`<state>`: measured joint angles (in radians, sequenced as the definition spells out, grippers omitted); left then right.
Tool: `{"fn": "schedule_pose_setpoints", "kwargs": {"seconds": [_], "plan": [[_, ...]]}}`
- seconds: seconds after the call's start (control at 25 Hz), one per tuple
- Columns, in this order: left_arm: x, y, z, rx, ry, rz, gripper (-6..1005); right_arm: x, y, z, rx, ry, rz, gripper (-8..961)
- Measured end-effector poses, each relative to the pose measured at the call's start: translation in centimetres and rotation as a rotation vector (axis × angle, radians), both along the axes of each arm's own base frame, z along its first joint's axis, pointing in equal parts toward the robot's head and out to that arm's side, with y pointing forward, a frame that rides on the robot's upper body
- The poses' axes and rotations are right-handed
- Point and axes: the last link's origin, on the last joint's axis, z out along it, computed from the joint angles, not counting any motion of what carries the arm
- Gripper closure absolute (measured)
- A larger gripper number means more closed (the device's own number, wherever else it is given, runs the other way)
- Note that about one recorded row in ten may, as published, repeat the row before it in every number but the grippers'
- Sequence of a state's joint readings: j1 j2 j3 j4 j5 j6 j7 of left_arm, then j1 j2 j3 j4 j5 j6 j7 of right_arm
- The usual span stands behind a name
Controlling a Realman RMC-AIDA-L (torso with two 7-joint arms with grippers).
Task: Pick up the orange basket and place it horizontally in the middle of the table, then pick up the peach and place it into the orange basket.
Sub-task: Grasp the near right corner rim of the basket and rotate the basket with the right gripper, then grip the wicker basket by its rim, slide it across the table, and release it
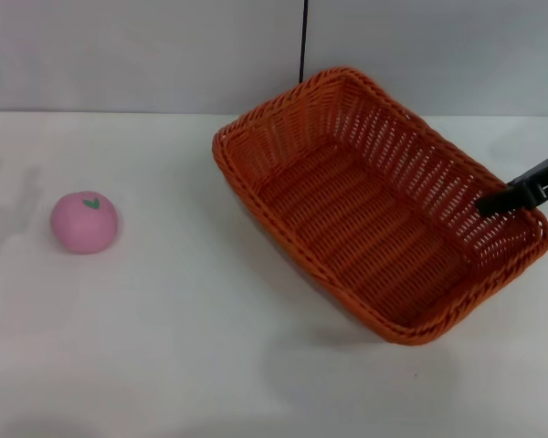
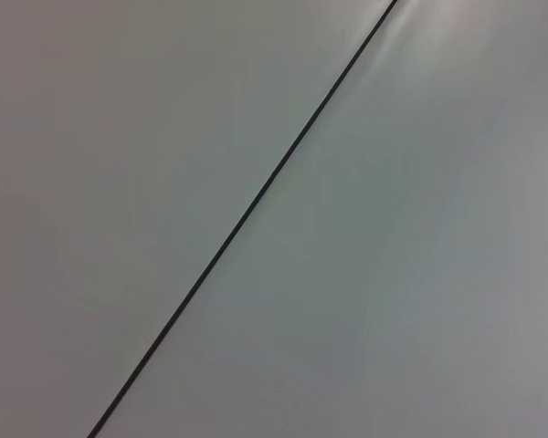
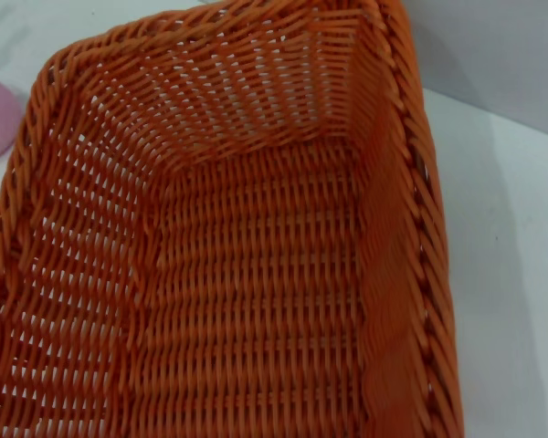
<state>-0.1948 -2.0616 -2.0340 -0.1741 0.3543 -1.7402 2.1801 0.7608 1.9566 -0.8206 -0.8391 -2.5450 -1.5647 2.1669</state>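
- Your tabletop [image 1: 164,347] is white and carries both items.
- Your orange basket [image 1: 347,219] sits right of centre, skewed diagonally and tilted.
- Your peach [image 1: 84,222] rests well apart at the left.
- Your right gripper [image 1: 502,203] is at the basket's right rim; whether it pinches the rim, I cannot tell.

The orange basket [image 1: 365,205] takes up the right half of the bench [image 1: 164,347], set at a slant, its far corner near the back wall [image 1: 146,55]. The right tool [image 1: 521,193] sits at the basket's right rim, one dark finger reaching inside, so that side is blocked. The basket's open interior holds nothing. The peach [image 1: 84,222] stands alone well to the left, with bare bench all around it and a wide open stretch between it and the basket.
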Motion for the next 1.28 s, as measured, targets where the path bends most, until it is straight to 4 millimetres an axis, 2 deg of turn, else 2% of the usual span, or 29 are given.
{"fn": "schedule_pose_setpoints", "kwargs": {"seconds": [0.2,0.44,0.6,0.64,0.68,0.8,0.88,1.08,1.28], "plan": [[0.0,-0.1,0.0,0.001,-0.001,0.000,274,0.0,-0.1,0.0,-0.006,0.001,0.001,790],[-0.1,-0.2,0.0,0.003,-0.001,0.001,273,-0.5,-0.3,1.3,0.012,0.001,0.039,791],[0.0,-0.1,0.1,0.005,-0.002,0.000,273,-1.4,-0.7,3.8,0.072,0.017,0.105,793],[0.0,-0.1,0.1,0.005,-0.002,0.000,273,-1.4,-0.7,3.8,0.072,0.017,0.105,793],[0.0,-0.1,0.1,0.005,-0.002,0.000,273,-1.7,-0.9,4.8,0.089,0.032,0.133,794],[0.0,-0.1,0.1,0.005,-0.002,0.001,273,-2.0,-1.1,5.7,0.098,0.044,0.166,795],[-0.1,-0.1,0.1,0.005,-0.003,0.005,273,-2.4,-1.7,6.9,0.084,0.063,0.266,795],[0.0,0.1,0.1,0.005,-0.002,0.004,274,-3.6,-1.8,8.4,0.095,0.071,0.382,795],[0.1,0.4,0.0,0.003,-0.002,0.000,275,-4.4,-1.6,8.7,0.112,0.077,0.493,795]]}}
